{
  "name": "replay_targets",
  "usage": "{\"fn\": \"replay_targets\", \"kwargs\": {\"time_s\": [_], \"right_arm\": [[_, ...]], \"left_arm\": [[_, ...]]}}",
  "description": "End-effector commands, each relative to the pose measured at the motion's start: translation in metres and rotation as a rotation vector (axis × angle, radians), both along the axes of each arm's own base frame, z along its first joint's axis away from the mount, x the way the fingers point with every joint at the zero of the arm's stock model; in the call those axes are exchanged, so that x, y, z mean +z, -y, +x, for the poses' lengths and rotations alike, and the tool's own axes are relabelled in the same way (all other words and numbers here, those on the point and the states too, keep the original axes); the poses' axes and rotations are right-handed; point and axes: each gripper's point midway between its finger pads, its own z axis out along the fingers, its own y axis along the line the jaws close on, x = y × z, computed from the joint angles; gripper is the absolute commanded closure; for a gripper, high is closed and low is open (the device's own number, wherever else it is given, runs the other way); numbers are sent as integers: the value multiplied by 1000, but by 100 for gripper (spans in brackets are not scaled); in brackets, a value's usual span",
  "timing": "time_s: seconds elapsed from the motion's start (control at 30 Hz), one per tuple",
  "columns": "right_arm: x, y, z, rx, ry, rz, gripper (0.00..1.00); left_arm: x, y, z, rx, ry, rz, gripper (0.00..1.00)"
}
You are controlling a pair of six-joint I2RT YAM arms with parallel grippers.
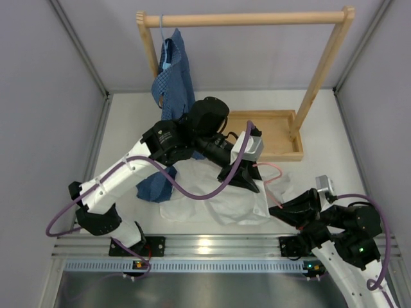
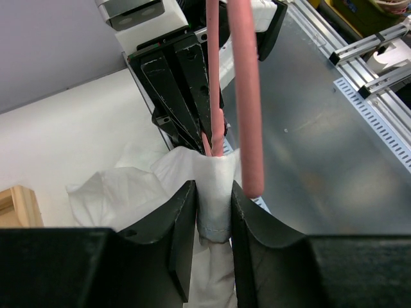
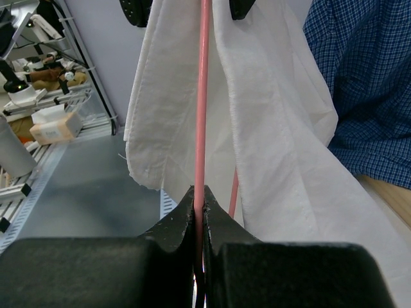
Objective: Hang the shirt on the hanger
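The white shirt [image 1: 218, 204] lies bunched at the table's front middle, one edge lifted. My left gripper [image 1: 248, 182] is part open around a fold of the shirt [image 2: 214, 205], raised off the table. My right gripper [image 1: 276, 209] is shut on a thin wire of the pink hanger [image 3: 203, 115], which rises towards the left gripper. In the left wrist view the hanger [image 2: 246, 96] stands just beside the fold, with my right gripper's fingers [image 2: 183, 90] behind it. In the right wrist view the shirt [image 3: 276, 135] hangs on both sides of the wire.
A blue checked shirt [image 1: 172, 70] hangs on a light blue hanger from the wooden rack [image 1: 244, 19] at the back; blue cloth [image 1: 153, 185] also lies under the left arm. A wooden tray [image 1: 270, 131] forms the rack's base. Grey walls stand on both sides.
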Motion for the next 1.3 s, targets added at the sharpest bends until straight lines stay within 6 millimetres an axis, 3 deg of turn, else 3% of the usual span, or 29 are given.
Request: {"fn": "replay_targets", "kwargs": {"time_s": [0.0,0.13,0.27,0.47,0.57,0.63,0.73,0.77,0.8,0.87,0.9,1.0,1.1,1.2,1.27], "right_arm": [[35,8,-27,44,200,69,100],[30,7,-26,48,190,56,100],[25,7,-21,32,190,41,100],[27,7,-20,26,186,45,100],[29,7,-21,28,189,45,100],[29,7,-21,28,186,44,100],[29,8,-17,-3,182,38,100],[29,9,-13,-29,194,32,95],[28,10,-9,-56,180,27,62],[23,16,4,-154,133,-3,26],[21,19,10,-196,114,-12,1],[11,40,33,-406,-3,-47,1],[-5,76,55,-671,-199,-65,1],[-23,86,65,-767,-341,-101,1],[-39,90,73,-819,-458,-116,0]], "left_arm": [[23,4,-4,-29,1,-80,69],[30,7,-4,-30,-4,-110,74],[35,8,-6,-38,-13,-137,71],[25,9,-7,-46,-30,-121,71],[21,9,-9,-66,-41,-113,82],[20,9,-10,-77,-40,-115,100],[18,8,-10,-72,-27,-118,100],[16,7,-7,-47,-15,-114,100],[14,7,-3,-23,-6,-109,100],[7,6,9,61,27,-92,100],[5,5,13,89,34,-88,100],[-3,0,28,196,62,-62,100],[-1,-4,47,356,61,-72,100],[5,-14,71,547,63,-92,100],[11,-25,71,600,46,-127,100]]}}
